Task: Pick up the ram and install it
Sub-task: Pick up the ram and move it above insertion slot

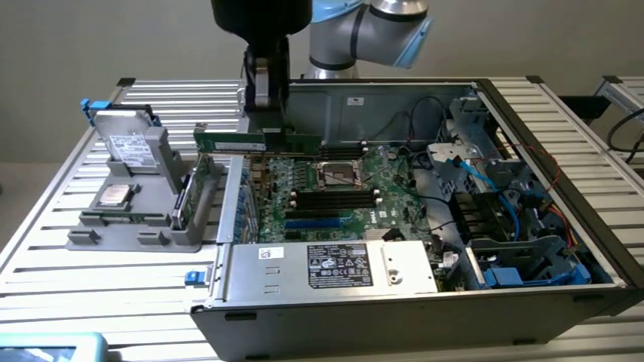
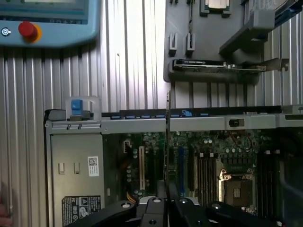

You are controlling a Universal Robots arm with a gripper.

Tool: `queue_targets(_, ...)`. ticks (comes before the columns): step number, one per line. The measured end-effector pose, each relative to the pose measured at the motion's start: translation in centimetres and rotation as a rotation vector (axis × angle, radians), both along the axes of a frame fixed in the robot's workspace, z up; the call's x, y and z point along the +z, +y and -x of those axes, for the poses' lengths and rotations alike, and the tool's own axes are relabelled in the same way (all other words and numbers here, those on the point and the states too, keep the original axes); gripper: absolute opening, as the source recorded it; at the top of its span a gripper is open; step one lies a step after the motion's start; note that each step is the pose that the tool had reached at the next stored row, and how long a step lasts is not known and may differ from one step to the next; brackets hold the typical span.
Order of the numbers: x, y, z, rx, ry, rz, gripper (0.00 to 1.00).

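The ram [image 1: 237,142] is a thin green stick held level and lengthwise in the air, above the open computer case's wall on the exterior view's left. My gripper [image 1: 270,136] comes down from above and is shut on the ram near its middle. In the wrist view the ram [image 2: 167,137] appears edge-on as a thin line rising from between my fingertips, with my gripper [image 2: 166,191] closed around it. Below lies the green motherboard [image 1: 348,188] with its black memory slots [image 1: 332,200], also seen as slots [image 2: 203,168] beside the CPU socket.
The case [image 1: 403,324] lies on its side on a slatted metal table, with cables and drive bays at the exterior view's right. A grey holder [image 1: 131,230] carries a hard drive [image 1: 136,147] and a bracketed card [image 2: 218,65]. A teach pendant [image 2: 47,19] lies nearby.
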State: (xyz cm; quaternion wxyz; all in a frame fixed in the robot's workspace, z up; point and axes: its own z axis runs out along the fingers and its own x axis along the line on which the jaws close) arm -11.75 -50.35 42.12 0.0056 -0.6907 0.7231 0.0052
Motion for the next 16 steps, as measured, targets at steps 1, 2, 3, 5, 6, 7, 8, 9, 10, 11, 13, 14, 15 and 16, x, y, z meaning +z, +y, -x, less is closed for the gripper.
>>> queue_targets(1,-0.06,0.00,-0.4,0.000,0.0001,0.0002,0.13)
queue_targets(2,-0.12,0.00,-0.9,0.000,0.0001,0.0002,0.13)
queue_targets(3,-0.19,0.00,-1.3,0.000,0.0000,0.0001,0.13)
queue_targets(5,-0.36,0.00,-2.3,0.000,0.0001,0.0002,0.13)
queue_targets(6,-0.45,0.02,-2.7,0.000,0.0000,0.0001,0.13)
queue_targets(7,-0.55,0.04,-3.2,0.001,0.0001,0.0002,0.13)
queue_targets(8,-0.66,0.07,-3.7,0.001,0.0000,0.0001,0.13)
queue_targets(9,-0.77,0.12,-4.0,0.001,0.0000,0.0001,0.13)
queue_targets(10,-0.87,0.19,-4.4,0.002,0.0000,0.0001,0.13)
queue_targets(11,-0.97,0.28,-4.7,0.003,0.0000,0.0000,0.13)
queue_targets(13,-1.14,0.46,-5.3,0.004,0.0001,0.0001,0.13)
queue_targets(14,-1.20,0.56,-5.5,0.005,0.0000,0.0001,0.13)
queue_targets(15,-1.24,0.63,-5.7,0.006,0.0000,0.0001,0.13)
queue_targets(16,-1.29,0.70,-5.9,0.008,0.0000,0.0000,0.13)
